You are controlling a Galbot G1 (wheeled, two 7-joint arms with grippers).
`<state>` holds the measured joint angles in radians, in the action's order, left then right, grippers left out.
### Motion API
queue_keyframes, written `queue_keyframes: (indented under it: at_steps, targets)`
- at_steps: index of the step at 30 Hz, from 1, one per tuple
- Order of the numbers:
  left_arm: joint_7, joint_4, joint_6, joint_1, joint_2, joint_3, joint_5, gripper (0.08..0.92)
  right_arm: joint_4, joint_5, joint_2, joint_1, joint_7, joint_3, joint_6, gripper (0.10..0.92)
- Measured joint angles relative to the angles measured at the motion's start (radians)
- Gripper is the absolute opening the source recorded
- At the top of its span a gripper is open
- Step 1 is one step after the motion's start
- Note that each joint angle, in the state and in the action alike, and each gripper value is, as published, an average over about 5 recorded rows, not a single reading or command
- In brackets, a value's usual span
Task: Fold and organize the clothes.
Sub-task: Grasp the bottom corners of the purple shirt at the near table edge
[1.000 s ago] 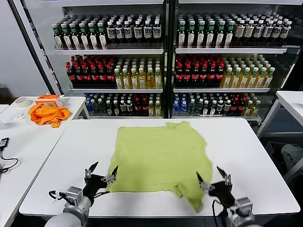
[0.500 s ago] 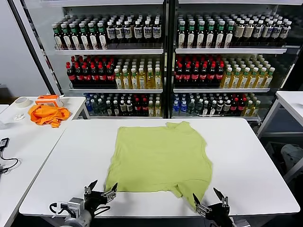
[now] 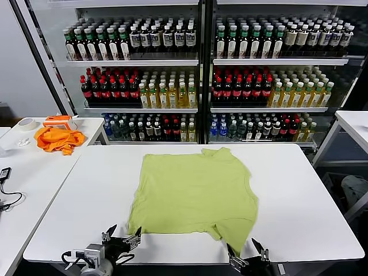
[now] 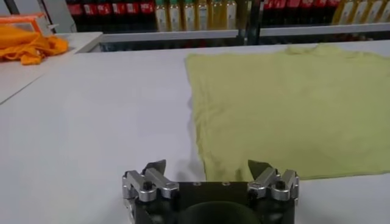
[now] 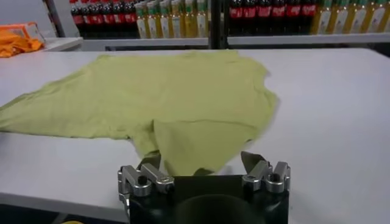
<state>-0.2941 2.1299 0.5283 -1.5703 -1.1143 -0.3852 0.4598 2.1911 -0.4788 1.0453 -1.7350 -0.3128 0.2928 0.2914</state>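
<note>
The lime yellow-green T-shirt [image 3: 195, 192] lies spread flat on the white table [image 3: 86, 201], plain side up, with a folded flap hanging toward the near right corner. At the table's near edge my left gripper [image 3: 122, 233] is open, just short of the shirt's near left corner [image 4: 210, 173]. In its wrist view the left gripper [image 4: 207, 165] has that corner between its wide fingers without touching it. My right gripper [image 3: 241, 247] is open at the near right. Seen from its own wrist, the right gripper [image 5: 200, 158] straddles the tip of the flap [image 5: 183, 152].
A bright orange garment [image 3: 57, 139] lies on the side table at the far left, beside an orange box [image 3: 59, 121] and a tape roll [image 3: 27, 123]. Drink coolers full of bottles [image 3: 198, 75] stand behind. Another white table [image 3: 353, 123] is at the right.
Both grippers have drawn back toward the table's near edge and sit lower in the head view. The T-shirt has not moved.
</note>
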Motion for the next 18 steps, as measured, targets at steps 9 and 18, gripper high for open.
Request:
queue_keyframes:
  at_steps: [9, 18]
  targets:
    - [0.002, -0.006, -0.009, -0.003, -0.005, 0.02, -0.011, 0.584, -0.002, -0.035, 0.009, 0.016, -0.012, -0.011, 0.011, 0.499]
    - [0.005, -0.012, -0.015, 0.0, -0.004, 0.032, -0.021, 0.325, 0.002, -0.042, 0.011, 0.019, -0.02, -0.009, 0.024, 0.239]
